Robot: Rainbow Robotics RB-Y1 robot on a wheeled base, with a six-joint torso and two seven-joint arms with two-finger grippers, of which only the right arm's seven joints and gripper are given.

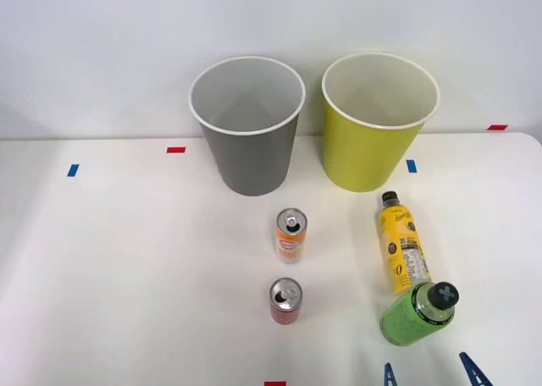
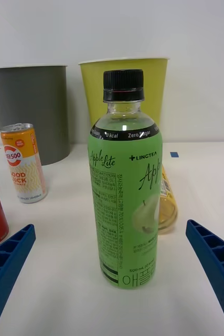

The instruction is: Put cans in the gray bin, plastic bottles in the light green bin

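Evidently the right gripper (image 1: pixel 428 375) is held wide open, with nothing between its blue fingers (image 2: pixel 7 262), and is lined up square on the green bottle (image 1: pixel 417 313), which stands upright on the table (image 1: pixel 127 259) close in front of it. Being nearest the arm, this bottle is judged the first to be taken. Just behind it the yellow bottle (image 1: pixel 401 244) is laid on its side, cap toward the light green bin (image 1: pixel 378 119) (the proper place for both bottles). The orange-and-white can (image 1: pixel 290 234) and the red can (image 1: pixel 284 300) are stood upright, well apart from the bottles and in front of the gray bin (image 1: pixel 247 124). Nothing is seen sorted yet.
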